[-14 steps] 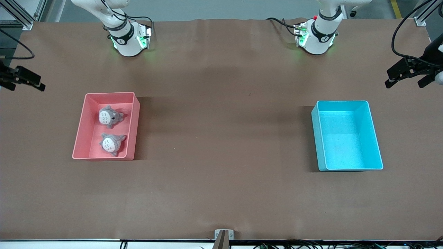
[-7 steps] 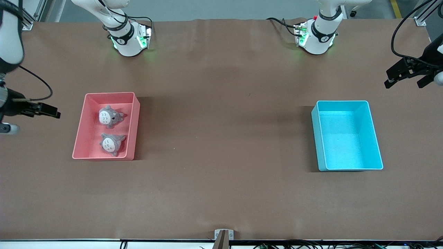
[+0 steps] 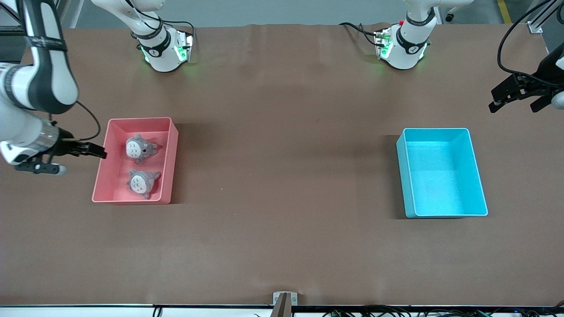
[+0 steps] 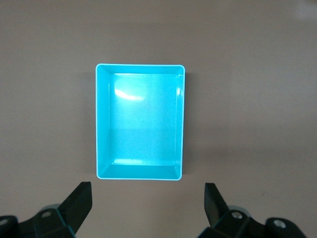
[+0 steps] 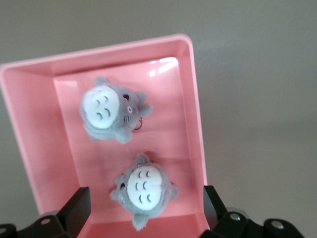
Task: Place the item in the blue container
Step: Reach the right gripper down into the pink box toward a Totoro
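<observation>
Brown tabletop (image 3: 282,176) carries the blue container (image 3: 478,176) and a pink bin (image 3: 100,176) holding two plush toys (image 3: 140,148). Right gripper (image 3: 94,152) hovers at the pink bin's edge, left gripper (image 3: 517,94) over bare tabletop; both jaws wide.

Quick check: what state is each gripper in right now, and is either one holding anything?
Left gripper: open, holding nothing, waiting above the table by the blue container.
Right gripper: open, holding nothing, at the pink bin's edge near two plush toys.
</observation>
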`<state>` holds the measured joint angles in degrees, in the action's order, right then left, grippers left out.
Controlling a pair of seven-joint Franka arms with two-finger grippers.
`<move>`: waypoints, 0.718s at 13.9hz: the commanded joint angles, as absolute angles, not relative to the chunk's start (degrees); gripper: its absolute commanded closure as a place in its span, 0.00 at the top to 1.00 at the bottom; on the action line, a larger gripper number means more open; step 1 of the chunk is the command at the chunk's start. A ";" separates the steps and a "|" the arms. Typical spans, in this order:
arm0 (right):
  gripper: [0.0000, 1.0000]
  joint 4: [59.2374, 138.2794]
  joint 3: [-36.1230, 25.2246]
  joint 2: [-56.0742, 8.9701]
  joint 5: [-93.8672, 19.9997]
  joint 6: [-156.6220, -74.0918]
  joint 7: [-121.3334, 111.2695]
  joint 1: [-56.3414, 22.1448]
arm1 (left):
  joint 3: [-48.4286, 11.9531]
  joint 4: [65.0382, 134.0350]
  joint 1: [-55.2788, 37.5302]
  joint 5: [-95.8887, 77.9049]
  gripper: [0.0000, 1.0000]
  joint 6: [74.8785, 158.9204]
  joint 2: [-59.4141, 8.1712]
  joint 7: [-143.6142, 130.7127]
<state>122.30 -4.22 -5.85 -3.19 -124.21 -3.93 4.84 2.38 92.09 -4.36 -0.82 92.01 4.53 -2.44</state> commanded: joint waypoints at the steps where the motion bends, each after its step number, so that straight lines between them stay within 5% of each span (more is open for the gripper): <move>1: 1.00 131.64 -3.43 -1.85 -4.57 -130.85 -2.74 5.36 | 2.02 92.37 -4.04 -0.88 1.00 91.49 4.92 -2.81; 4: 1.00 133.67 -3.34 -2.02 -5.45 -131.22 5.34 4.83 | 2.02 92.46 -4.04 -0.88 1.00 91.49 4.83 -2.73; 10: 1.00 144.13 -3.16 -1.93 -5.45 -146.40 7.38 3.52 | 2.02 92.64 -4.04 -0.88 1.00 91.41 4.39 -2.37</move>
<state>139.30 -3.37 -4.57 -4.49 -142.15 6.39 4.44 2.37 92.57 -4.36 -0.82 92.01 4.23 -2.44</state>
